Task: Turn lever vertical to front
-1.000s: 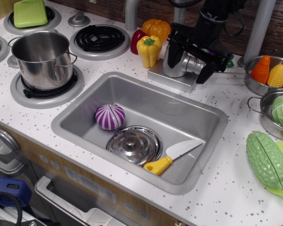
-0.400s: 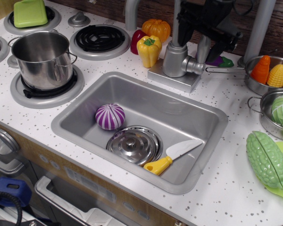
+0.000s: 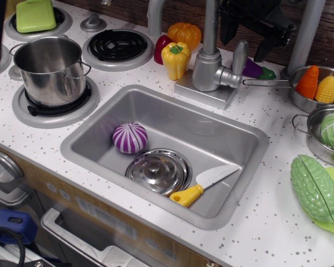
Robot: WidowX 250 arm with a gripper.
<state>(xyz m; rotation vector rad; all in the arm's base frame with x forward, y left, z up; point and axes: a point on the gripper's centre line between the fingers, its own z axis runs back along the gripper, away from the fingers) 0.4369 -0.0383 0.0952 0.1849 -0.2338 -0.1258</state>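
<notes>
Gripper risen clear above lever; lever now upright.

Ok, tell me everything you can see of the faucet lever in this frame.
The lever is a short, flat paddle in silver-grey, metallic-looking finish. A stubby arm joins its lower end to the right side of the rounded faucet body, which stands on a square base behind the sink. It stands nearly upright, tip up, leaning slightly. Nothing touches it: the black claw hangs above and behind it, apart. A purple toy lies just behind it.
</notes>
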